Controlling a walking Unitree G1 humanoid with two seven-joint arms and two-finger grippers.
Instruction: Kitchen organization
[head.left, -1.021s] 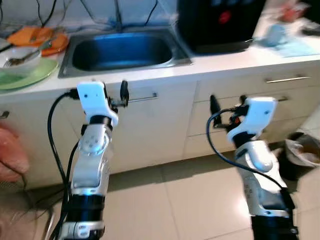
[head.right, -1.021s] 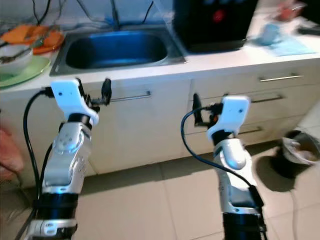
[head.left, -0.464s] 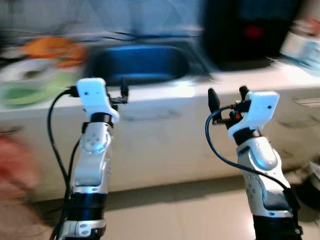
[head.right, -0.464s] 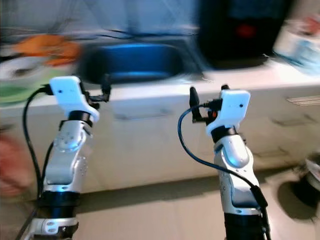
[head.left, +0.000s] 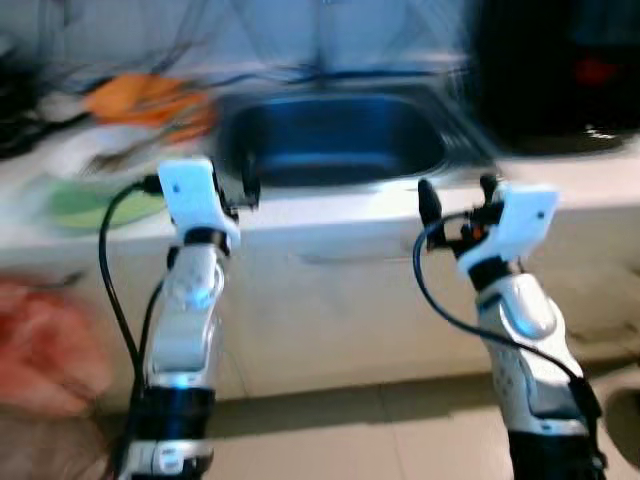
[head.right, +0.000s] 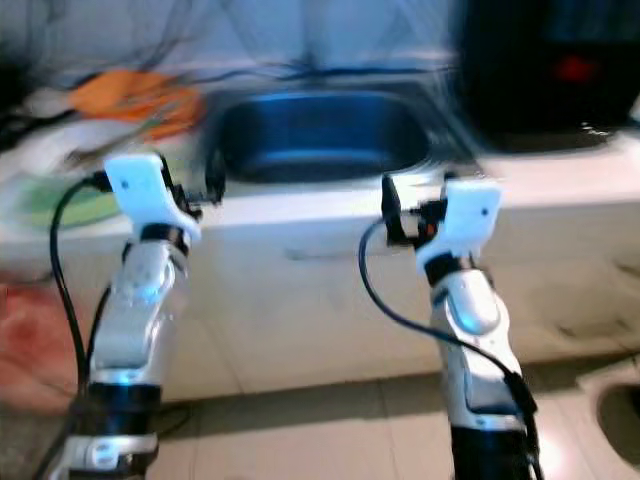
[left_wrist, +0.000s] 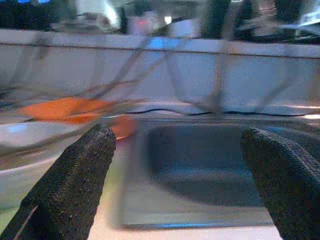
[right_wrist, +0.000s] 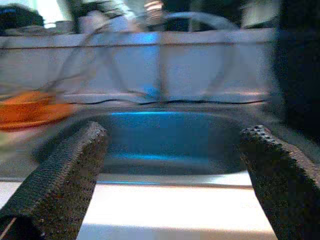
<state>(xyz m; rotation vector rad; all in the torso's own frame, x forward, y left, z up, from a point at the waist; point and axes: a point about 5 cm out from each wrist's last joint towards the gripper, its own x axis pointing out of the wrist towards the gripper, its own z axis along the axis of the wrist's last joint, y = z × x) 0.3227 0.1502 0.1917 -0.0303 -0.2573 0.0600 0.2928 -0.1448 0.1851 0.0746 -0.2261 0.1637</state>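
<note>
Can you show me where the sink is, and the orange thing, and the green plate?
sink (head.left: 335, 150), left eye view, on its basin floor
orange thing (head.left: 145, 100), left eye view, on its middle
green plate (head.left: 85, 205), left eye view, on its bare surface

Both pincers are held up in open air in front of the desk (head.left: 400, 205), fingers spread wide, nothing between them. The left pincer (head.left: 247, 187) and the right pincer (head.left: 455, 195) stand well apart, with free room between. Straight ahead the sink (head.left: 335, 150) lies open, its basin bare as far as the blur lets one tell. Far left, a green plate (head.left: 85, 205) and orange dishes (head.left: 150, 100) crowd the desk. Far right, a tall black appliance (head.left: 560, 75) blocks that side. Cables hang along the back wall (left_wrist: 165, 75) behind the sink.
</note>
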